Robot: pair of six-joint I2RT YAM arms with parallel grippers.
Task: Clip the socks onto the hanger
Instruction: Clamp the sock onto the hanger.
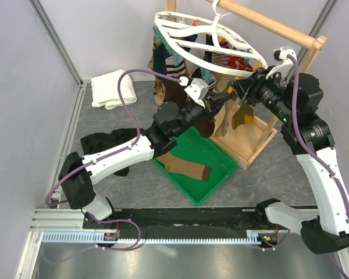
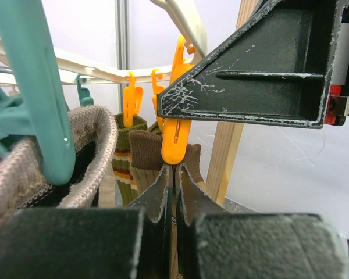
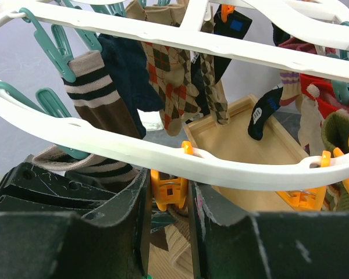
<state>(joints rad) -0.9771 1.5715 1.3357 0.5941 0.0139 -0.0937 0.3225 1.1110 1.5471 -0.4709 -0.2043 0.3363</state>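
Note:
The white oval hanger hangs from a wooden rail, with several socks clipped on. My left gripper is shut on a tan sock and holds its dark brown cuff up under the hanger's near rim. In the left wrist view its fingertips sit just below an orange clip. My right gripper is shut on that orange clip, one finger on each side, under the rim. The tan sock hangs below the clip. Another tan sock lies in the green tray.
The wooden stand's base tray sits under the hanger at right. A black cloth heap lies left of the green tray. A white towel lies at the back left. Teal clips and a grey sock cuff hang close to the left wrist.

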